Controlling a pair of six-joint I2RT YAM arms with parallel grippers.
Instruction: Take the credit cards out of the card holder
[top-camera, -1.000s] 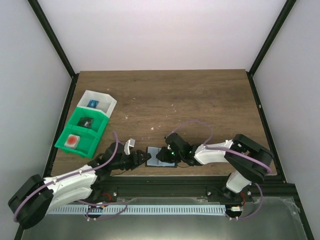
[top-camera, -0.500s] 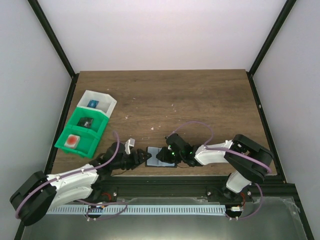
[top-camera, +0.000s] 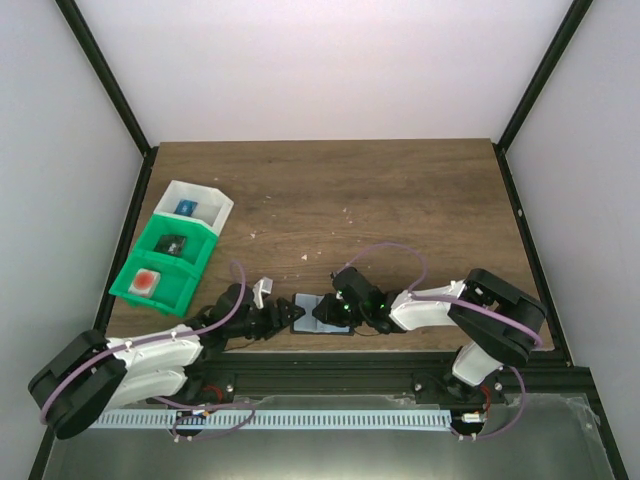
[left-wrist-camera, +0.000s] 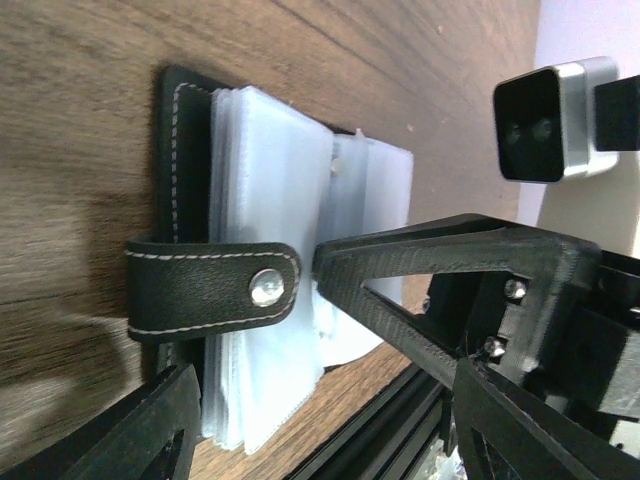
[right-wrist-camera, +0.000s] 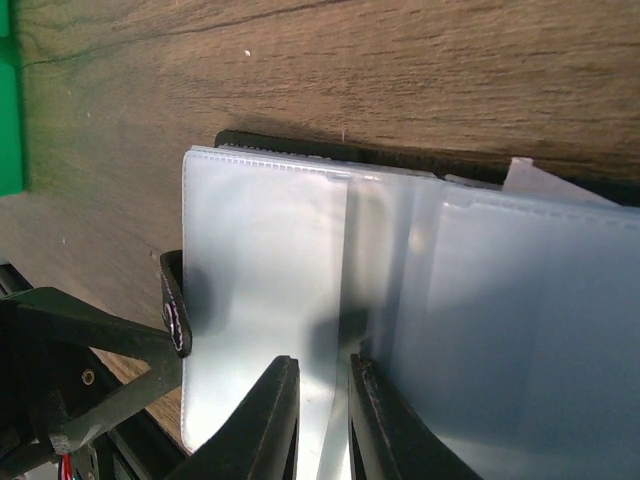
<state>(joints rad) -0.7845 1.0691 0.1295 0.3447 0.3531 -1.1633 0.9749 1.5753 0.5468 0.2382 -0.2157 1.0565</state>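
Holder (left-wrist-camera: 185, 200) lies open at 6 o'clock, no cards out yet. Left fingers (left-wrist-camera: 430, 262) spread wide around its strap (left-wrist-camera: 215, 290), right fingers (right-wrist-camera: 262, 420) pinch a clear sleeve (right-wrist-camera: 260, 260).

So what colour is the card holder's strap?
The strap is black with white stitching and a silver snap; clearest in the left wrist view.
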